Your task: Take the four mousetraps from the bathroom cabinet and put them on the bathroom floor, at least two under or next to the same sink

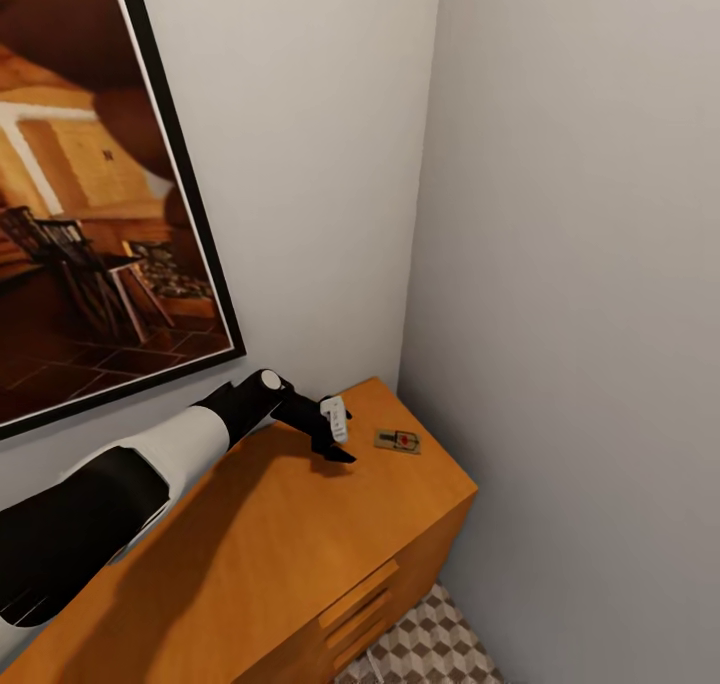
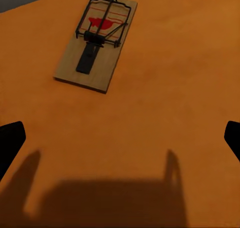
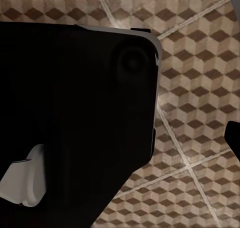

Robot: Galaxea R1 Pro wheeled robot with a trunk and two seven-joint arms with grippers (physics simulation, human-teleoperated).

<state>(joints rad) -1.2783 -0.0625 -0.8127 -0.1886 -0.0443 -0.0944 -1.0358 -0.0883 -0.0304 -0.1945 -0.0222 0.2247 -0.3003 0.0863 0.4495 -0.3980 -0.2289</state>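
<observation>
Left gripper (image 1: pixel 338 442) spread wide and empty above the cabinet (image 1: pixel 300 554) top, lined up for the mousetrap (image 1: pixel 398 441) lying just beside at three o'clock.

No readable txt, labels, brand names or nos. anywhere, mousetrap (image 2: pixel 97 40) board on cabinet top (image 1: pixel 300 534) has red mark, no legible lettering, framed picture (image 1: pixel 95 194) on wall carries no writing
</observation>
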